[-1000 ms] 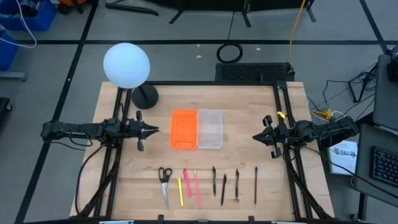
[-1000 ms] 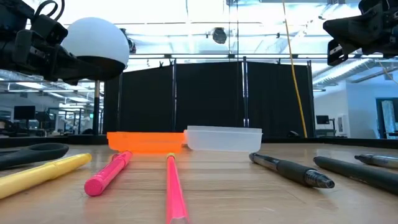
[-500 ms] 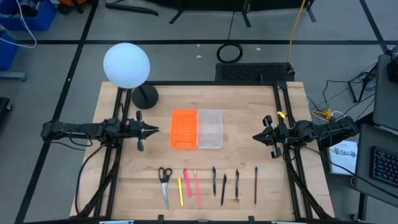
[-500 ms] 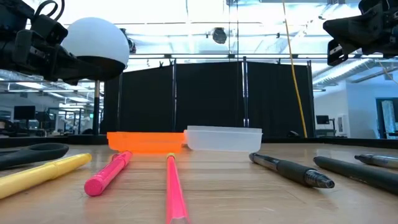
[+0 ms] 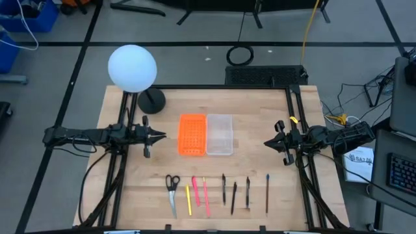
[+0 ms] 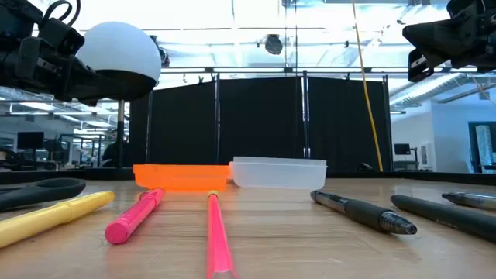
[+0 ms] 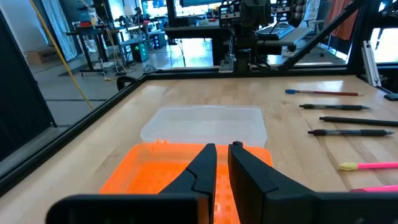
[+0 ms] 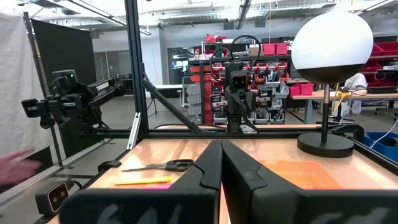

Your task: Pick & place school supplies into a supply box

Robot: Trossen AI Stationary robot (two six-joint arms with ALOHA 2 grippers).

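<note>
**benchwatcher:** Looking at the overhead shot, nothing had been picked yet. The left gripper [image 5: 161, 136] hovered mid-left of the frame with its jaws just a crack apart, holding nothing. The right gripper [image 5: 268, 142] sat mid-right, jaws fully closed and empty. The supply box [image 5: 220, 134] was at the centre of the bench [image 5: 260, 110], touching the orange tray [image 5: 192, 135] on its left.

**pen_pal:** And the supplies?

**benchwatcher:** All lined up along the lower part of the frame: scissors [image 5: 171, 185], yellow pen [image 5: 188, 199], two pink pens [image 5: 200, 192], then the dark pens [image 5: 242, 193]. I'd say it was the very start. Next move, I reckon, needed one arm to open up, drop over a pen and pinch it across its thin body, then carry it to the clear box, not the orange one.
</note>
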